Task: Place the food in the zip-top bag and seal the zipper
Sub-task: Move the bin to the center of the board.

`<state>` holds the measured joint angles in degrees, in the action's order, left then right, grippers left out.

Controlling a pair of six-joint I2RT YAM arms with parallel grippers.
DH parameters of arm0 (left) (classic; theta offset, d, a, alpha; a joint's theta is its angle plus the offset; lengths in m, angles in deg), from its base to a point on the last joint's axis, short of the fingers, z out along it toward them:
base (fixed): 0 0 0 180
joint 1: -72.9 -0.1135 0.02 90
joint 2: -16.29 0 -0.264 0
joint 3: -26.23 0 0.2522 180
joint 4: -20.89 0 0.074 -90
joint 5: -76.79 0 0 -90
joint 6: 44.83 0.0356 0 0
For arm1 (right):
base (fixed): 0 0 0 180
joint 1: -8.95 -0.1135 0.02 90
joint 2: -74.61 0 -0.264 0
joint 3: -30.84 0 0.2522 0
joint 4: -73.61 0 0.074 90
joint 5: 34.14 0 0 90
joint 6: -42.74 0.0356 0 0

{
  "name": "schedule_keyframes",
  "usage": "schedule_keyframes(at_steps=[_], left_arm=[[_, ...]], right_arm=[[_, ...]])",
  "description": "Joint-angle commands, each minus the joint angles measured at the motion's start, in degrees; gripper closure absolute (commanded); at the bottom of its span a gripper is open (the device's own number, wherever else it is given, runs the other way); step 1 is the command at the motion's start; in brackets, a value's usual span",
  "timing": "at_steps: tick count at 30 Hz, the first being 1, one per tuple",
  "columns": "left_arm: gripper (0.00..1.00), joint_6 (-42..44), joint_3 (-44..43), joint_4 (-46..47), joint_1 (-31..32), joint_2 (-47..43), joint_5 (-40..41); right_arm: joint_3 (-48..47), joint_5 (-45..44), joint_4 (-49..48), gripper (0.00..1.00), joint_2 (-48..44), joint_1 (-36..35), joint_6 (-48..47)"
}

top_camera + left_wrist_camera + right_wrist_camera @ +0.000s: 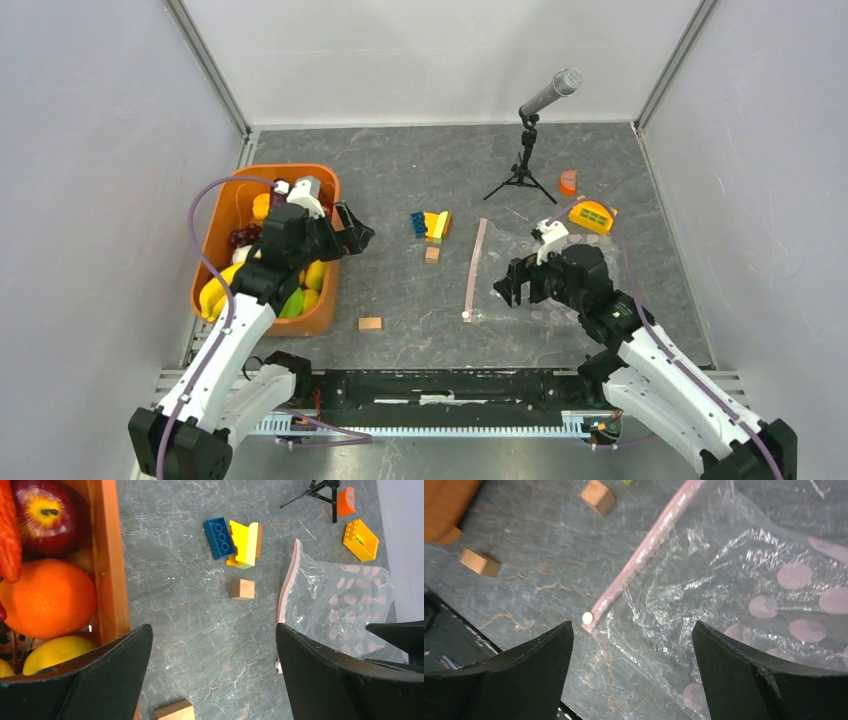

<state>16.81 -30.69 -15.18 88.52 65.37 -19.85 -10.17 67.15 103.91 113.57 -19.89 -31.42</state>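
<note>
**Top view.** Judged as the opening step: fetching a first piece of food [215,295], all of it in the orange tub [300,170] at left, none in the zip-top bag [505,250]. Left gripper [358,232] poised at the tub's right rim, jaws spread wide, nothing between them. Right gripper [510,285] low over the bag at right, jaws likewise wide, clamped on nothing. Bag flat on the table [400,290], zipper [476,262] along its left edge, white slider [465,316] at the near end. Building blocks [432,225] and wooden blocks [371,323] between tub and bag, no part of the job.

**Left wrist view.** Left fingers [110,680] far apart, framing bare table, one of them over the tub's wall. Red apple [45,515], orange fruit [47,597] and yellow fruit [60,652] inside the tub, none touched. Next move, by judgement: back over the tub, down, and shut on one piece. Round, smooth shapes, so likely in need of a centred grip.

**Right wrist view.** Right fingers [764,680] wide apart above the bag's near corner, slider between them. Contact with the film not discernible. Flat mouth; zipped or unzipped, impossible to tell. Probably calls for pinching the upper film beside the zipper and lifting, to hold the mouth open for the left arm's delivery.
</note>
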Motion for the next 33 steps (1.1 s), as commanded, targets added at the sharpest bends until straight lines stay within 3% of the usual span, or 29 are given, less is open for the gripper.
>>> schedule_keyframes(at_steps=[1, 4, 7, 16, 22, 27, 33], left_arm=[[0.0, 3.3, -1.4, -4.5, -0.2, 4.2, -1.9], [0.01, 4.1, -1.4, -3.8, 0.9, 7.4, -5.4], [0.02, 3.9, -1.4, -1.2, 3.5, 9.1, -6.7], [0.0, 6.5, -6.7, -2.6, 5.8, 3.2, 2.3], [0.0, 9.1, -9.0, -3.0, 5.8, -1.7, 16.0], [0.0, 8.0, -7.1, -6.8, 5.7, 0.3, 26.8], [0.0, 6.9, -5.4, -5.8, 5.7, 6.2, 20.1]], right_arm=[[-2.9, -14.2, 2.1, 0.09, 5.3, -6.3, 2.2], [-2.8, -22.3, 0.6, 0.11, 8.7, -11.1, 5.1], [-2.1, -22.9, -3.8, 0.14, 12.0, -13.8, 8.0], [-1.4, -28.1, -9.1, 0.12, 15.6, -20.4, 11.8], [-2.3, -26.8, -10.2, 0.1, 18.3, -21.3, 11.4], [-3.4, -27.4, -10.7, 0.09, 21.5, -22.3, 11.6], [-4.1, -29.1, -11.8, 0.1, 23.7, -23.1, 11.7]])
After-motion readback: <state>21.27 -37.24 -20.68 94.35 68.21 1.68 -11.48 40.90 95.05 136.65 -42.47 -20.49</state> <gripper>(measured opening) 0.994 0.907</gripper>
